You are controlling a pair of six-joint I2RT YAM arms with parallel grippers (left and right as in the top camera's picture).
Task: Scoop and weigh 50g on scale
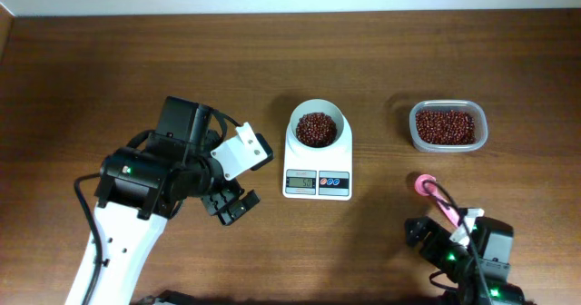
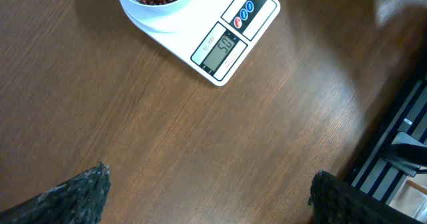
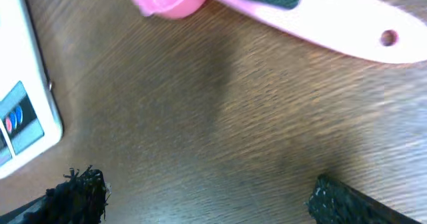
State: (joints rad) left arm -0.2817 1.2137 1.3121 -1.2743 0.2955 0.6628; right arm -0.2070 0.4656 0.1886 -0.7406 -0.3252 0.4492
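Left claw (image 2: 207, 194) and right claw (image 3: 207, 197) are held open, empty; spoon (image 1: 437, 196) is laid lower right, beans (image 1: 316, 129) seemingly weighed on scale (image 1: 318, 185).

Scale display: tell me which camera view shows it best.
Left wrist. There the display is large and sharp, and its digits appear to read 50. Overhead shows it whole but tiny, digits harder to read. Right wrist catches only a corner of the scale with the red and blue buttons, display cut off.
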